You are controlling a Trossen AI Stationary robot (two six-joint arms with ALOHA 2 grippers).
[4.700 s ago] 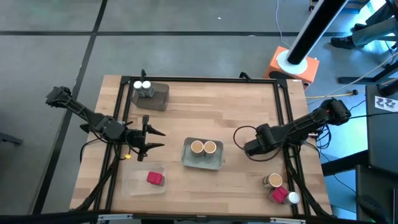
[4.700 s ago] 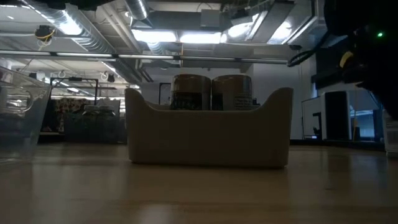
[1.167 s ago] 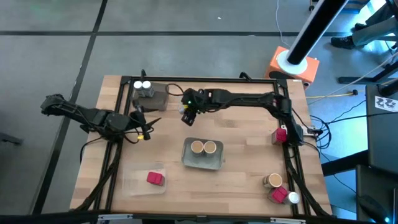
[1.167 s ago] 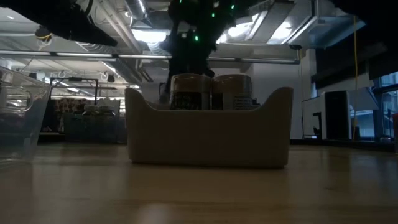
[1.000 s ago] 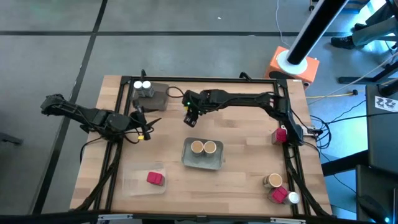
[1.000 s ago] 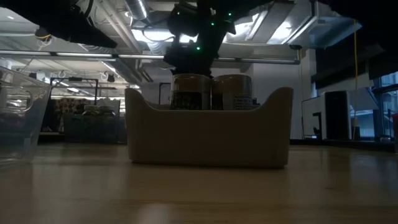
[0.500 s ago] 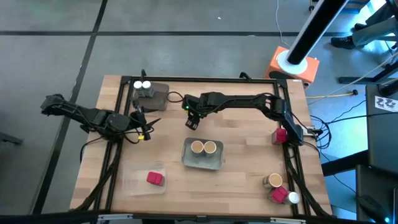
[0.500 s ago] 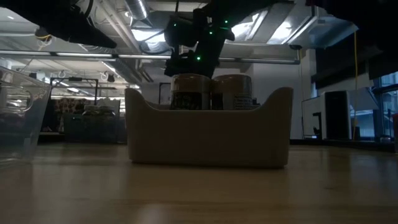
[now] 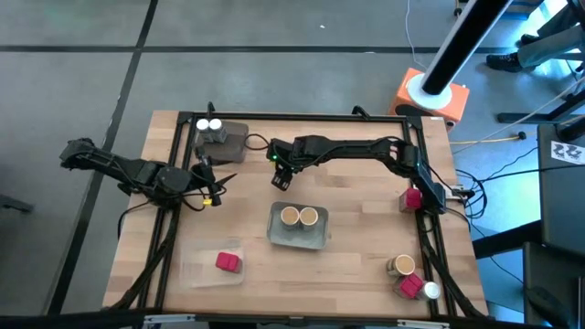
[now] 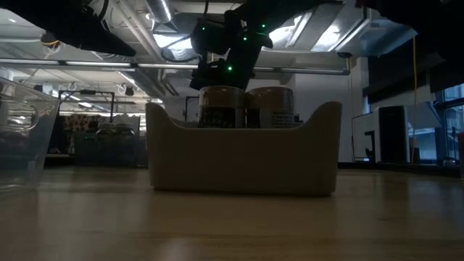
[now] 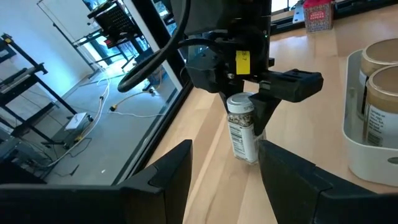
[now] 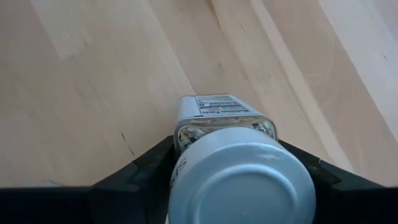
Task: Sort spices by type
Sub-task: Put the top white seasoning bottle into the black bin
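Observation:
A white-capped jar (image 11: pixel 244 134) is held in the air between the grey far-left tray (image 9: pixel 234 142), which holds two white-capped jars (image 9: pixel 208 126), and the centre tray (image 9: pixel 299 239) with two tan-lidded jars (image 9: pixel 299 217). My right gripper (image 9: pixel 281 179) reaches across from the right and is shut on this jar (image 12: pixel 224 115). My left gripper (image 9: pixel 219 181) waits open near the table's left edge, pointing at the jar with nothing between its fingers. In the low view the right gripper (image 10: pixel 225 65) shows behind the centre tray (image 10: pixel 243 156), which hides the jar. My right gripper pinches the jar between its two fingers at the upper body just under the white cap (image 12: pixel 183 134). The fingers slant down from above and from the table's right. The jar's bottom (image 11: pixel 250 158) is above the wood, and the jar is tilted.
A clear tray (image 9: pixel 196 271) at the near left holds a red box (image 9: pixel 228 262). Near the near right corner stand a tan-lidded jar (image 9: pixel 402 265), a red box (image 9: pixel 409 285) and a white-capped jar (image 9: pixel 430 291). Another red box (image 9: pixel 413 197) sits by the right rail.
My right gripper has moved left with the white-capped jar, to above the table between the far-left tray and the centre tray.

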